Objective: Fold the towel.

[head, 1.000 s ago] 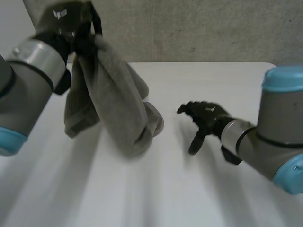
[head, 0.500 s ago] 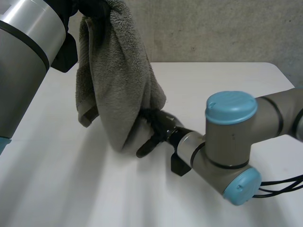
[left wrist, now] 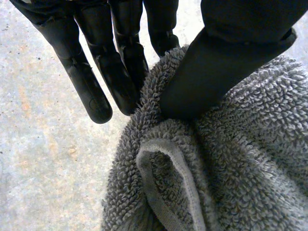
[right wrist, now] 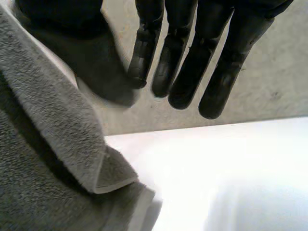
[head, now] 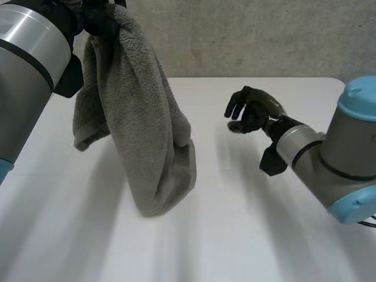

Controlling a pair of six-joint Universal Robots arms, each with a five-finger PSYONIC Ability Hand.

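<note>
Hanging bunched from the left robot hand [head: 98,19], pinched at its top between thumb and fingers: grey towel [head: 141,135], long axis upright, lower end hanging free above the white counter [head: 252,235]. Right robot hand [head: 251,111]: beside the towel, apart from it, fingers relaxed, empty, the nearer to its free lower end. Grey wall [head: 264,35] behind the towel.

Lab-like room: bare white table [head: 264,235], concrete wall [head: 264,35]
</note>
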